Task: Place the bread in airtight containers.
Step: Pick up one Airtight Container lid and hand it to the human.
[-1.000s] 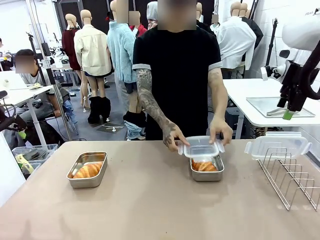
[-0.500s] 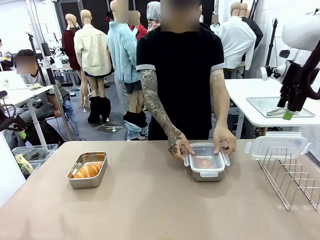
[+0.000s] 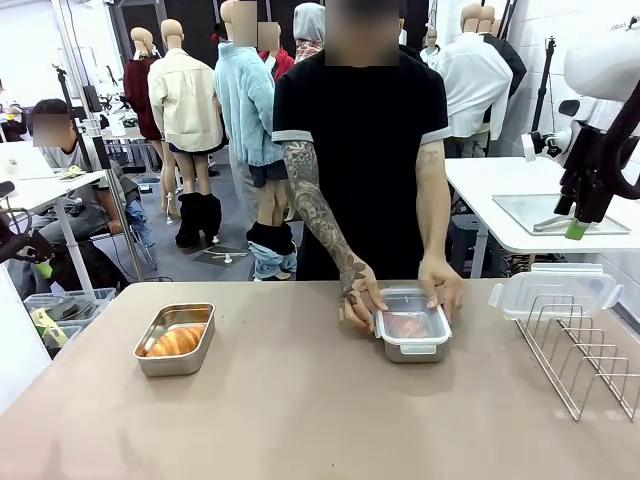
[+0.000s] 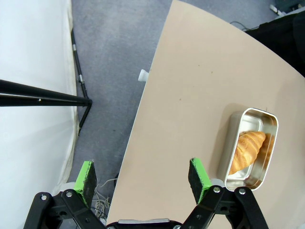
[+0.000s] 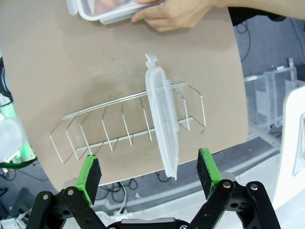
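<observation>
An open steel container (image 3: 172, 367) sits on the left of the table with a croissant (image 3: 176, 341) lying in it. In the left wrist view that container (image 4: 237, 182) and croissant (image 4: 248, 149) lie to the right of my open, empty left gripper (image 4: 143, 179). The second container (image 3: 412, 351) stands mid-table with a clear lid (image 3: 410, 318) on it, and bread shows faintly through the lid. A person's hands (image 3: 441, 290) press on the lid's sides. My right gripper (image 5: 149, 172) is open and empty above the spare lid (image 5: 162, 124).
A wire rack (image 3: 585, 355) stands at the table's right end, with the spare clear lid (image 3: 555, 289) leaning on its far side. The tan table (image 3: 300, 420) has bare room in front and between the containers. The right arm (image 3: 590, 185) hangs high at the right.
The person lowered the clear lid onto the right container and now presses it down with both hands. Neither arm has moved.
</observation>
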You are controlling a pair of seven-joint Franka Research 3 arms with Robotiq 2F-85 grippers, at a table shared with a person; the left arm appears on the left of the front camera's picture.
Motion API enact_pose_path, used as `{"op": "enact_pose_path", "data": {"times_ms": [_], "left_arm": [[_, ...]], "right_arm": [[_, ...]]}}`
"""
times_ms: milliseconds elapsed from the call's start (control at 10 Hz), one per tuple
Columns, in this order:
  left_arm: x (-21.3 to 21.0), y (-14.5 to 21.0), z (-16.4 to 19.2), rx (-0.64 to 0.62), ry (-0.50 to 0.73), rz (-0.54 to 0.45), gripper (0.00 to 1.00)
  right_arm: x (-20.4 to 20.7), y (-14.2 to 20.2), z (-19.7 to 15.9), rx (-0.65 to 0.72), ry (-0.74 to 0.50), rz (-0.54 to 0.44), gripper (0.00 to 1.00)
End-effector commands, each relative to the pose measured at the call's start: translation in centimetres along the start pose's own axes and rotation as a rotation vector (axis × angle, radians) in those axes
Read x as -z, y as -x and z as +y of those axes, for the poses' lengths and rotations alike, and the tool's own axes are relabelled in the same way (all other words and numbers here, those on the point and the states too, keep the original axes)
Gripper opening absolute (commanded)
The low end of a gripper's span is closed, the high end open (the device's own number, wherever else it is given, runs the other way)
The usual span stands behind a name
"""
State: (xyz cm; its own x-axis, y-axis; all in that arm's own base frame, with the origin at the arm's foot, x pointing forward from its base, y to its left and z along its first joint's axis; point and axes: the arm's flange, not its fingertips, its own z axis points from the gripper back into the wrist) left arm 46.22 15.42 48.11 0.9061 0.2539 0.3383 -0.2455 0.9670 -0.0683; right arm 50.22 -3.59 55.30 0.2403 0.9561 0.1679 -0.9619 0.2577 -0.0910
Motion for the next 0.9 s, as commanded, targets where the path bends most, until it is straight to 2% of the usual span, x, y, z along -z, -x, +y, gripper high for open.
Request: {"op": "enact_pose_path", "data": {"times_ms": [0,800], "left_arm": [[-0.09,0.26,0.16,0.002,-0.022,-0.005,1.00],[-0.09,0.26,0.16,0.002,-0.022,-0.005,1.00]], "right_arm": [[0.07,0.06,-0.12,-0.007,0.001,0.004,1.00],[0.07,0.06,-0.12,-0.007,0.001,0.004,1.00]]}}
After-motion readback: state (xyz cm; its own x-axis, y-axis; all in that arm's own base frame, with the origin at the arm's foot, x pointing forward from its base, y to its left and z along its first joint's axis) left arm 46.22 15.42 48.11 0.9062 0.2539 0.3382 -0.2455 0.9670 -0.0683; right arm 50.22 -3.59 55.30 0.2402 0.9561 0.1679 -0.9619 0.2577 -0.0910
